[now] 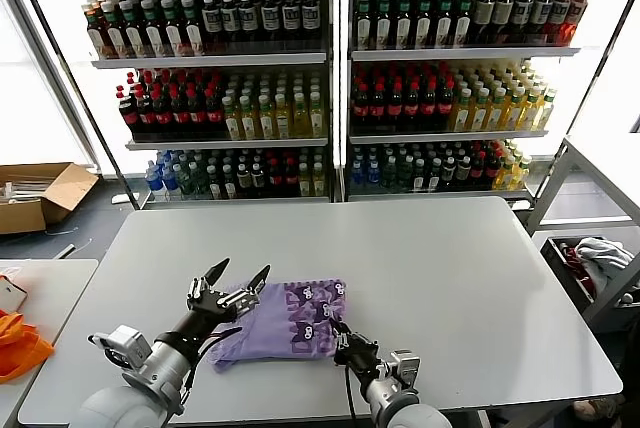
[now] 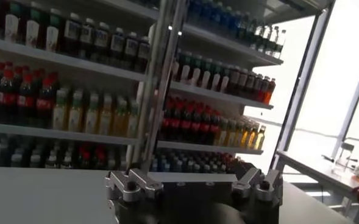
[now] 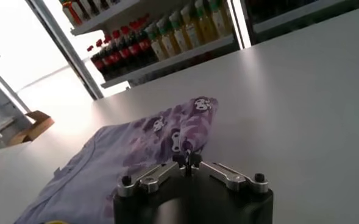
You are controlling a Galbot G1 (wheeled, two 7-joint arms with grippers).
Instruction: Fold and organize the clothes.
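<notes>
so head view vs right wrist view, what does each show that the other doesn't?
Head only: left gripper with jaws open, raised above the T-shirt's left part.
Right wrist only: a close look at the right gripper, jaws shut at the shirt's printed edge.
Both: the lavender T-shirt lying partly folded on the white table, and drink shelves behind.

A white table (image 1: pixel 430 258) fills the foreground before two tall shelf units (image 1: pixel 340 78) stocked with rows of bottled drinks (image 1: pixel 400 98) at twelve o'clock. An open cardboard box (image 1: pixel 40 193) sits on the floor at ten o'clock, an orange bag (image 1: pixel 18 343) lies at eight o'clock, and a bin of bundled cloth (image 1: pixel 595 263) stands at three o'clock.
</notes>
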